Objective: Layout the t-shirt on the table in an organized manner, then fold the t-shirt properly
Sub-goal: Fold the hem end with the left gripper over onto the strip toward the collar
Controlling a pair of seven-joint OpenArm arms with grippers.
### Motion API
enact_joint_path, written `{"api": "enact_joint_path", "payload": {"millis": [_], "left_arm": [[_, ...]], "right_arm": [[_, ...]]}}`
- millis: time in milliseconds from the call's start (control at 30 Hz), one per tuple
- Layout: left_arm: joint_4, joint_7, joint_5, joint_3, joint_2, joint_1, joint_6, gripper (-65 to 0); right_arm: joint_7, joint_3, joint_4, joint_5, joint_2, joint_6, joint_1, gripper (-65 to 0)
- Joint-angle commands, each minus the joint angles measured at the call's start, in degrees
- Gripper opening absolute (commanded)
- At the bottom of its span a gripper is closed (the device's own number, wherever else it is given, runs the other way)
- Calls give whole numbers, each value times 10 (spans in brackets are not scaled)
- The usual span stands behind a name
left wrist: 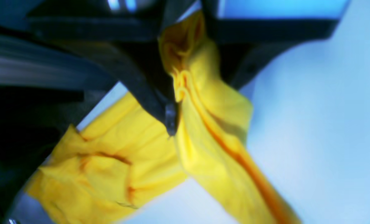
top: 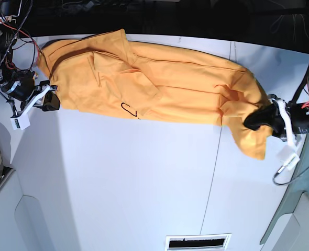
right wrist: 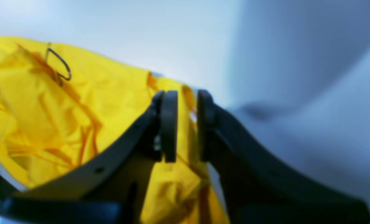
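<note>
shirt position: the t-shirt (top: 159,89) lies stretched sideways across the far half of the worktop (top: 144,178), bunched and creased, one sleeve folded over the body, a corner drooping toward the near side at the left gripper's end.
left gripper: the left gripper (top: 259,119) is clamped on a gathered fold of the t-shirt (left wrist: 185,93) at that end.
right gripper: the right gripper (right wrist: 183,127) stands narrowly parted with an edge of the t-shirt (right wrist: 79,102) between its jaws; whether it truly pinches the cloth, i cannot tell.
risk, slip: if the right side has no firm hold, a pull from the left would likely drag the whole shirt across instead of flattening it.
risk, layers: the left grasp looks to bundle several layers, so spreading may leave a twisted hem.
risk, overlap: the folded sleeve and wrinkles could be locked in by any fold made now.
count: one t-shirt, one worktop, two grippers.
</note>
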Motion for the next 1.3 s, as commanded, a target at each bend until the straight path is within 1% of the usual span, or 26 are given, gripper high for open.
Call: {"api": "enact_joint_path", "payload": {"millis": [0,100,133,167,267,300,333,367,433,467,500,633,733,800,967,1100,1133,1167,1200,1267], "left_arm": [[14,-19,1,13,4,-7,-3,-650],[15,-55,68,69,47,-7,-3,-650],[13,-64,92,87,63,-7,-3,-650],[12,-71,114,104,79,-7,-3,-650],[6,-99,179,145,125,-8,-3,-650],[2,-114,204,156,136,-7,-3,-610],[-4,-128,226,167,148,-7,-3,-550],[-13,-139,245,176,158,-7,-3,-481],[-39,-152,259,190,179,-8,-3,-348],[-54,-156,260,196,190,-8,-3,-303],[-69,-161,260,202,200,-8,-3,-279],[-117,-178,260,217,237,-16,-3,-275],[-122,-181,257,217,260,-17,-3,-275],[-122,-182,248,217,266,-17,-3,-276],[-122,-182,220,212,265,-28,-3,-276],[-122,-182,214,211,265,-35,-3,-276],[-122,-182,214,211,265,-36,-3,-276],[-122,-182,214,211,265,-36,-3,-276],[-122,-182,212,211,264,-36,-3,-276],[-122,-177,194,211,261,-36,-3,-276]], "right_arm": [[6,15,10,7,9,0,8,-533],[0,56,10,8,10,0,7,-530],[-4,71,10,13,10,0,7,-512],[-11,86,10,24,11,0,7,-480],[-30,112,10,63,19,1,0,-355],[-33,115,10,73,23,3,-5,-323],[-35,115,10,79,26,3,-13,-302],[-35,114,9,84,27,3,-22,-295],[-35,112,8,86,26,3,-42,-295],[-34,109,7,89,26,7,-52,-295],[-34,106,4,96,26,13,-60,-295],[-34,85,-9,114,19,16,-72,-295],[-34,70,-16,114,4,16,-71,-294],[-34,57,-17,114,-8,16,-72,-294],[-35,27,-17,110,-40,16,-72,-295],[-34,23,-17,105,-51,16,-72,-299],[-34,23,-17,105,-52,16,-71,-316],[-34,23,-17,105,-52,15,-71,-351],[-34,23,-17,105,-52,15,-71,-403],[-34,23,-17,105,-52,15,-71,-545]]}}
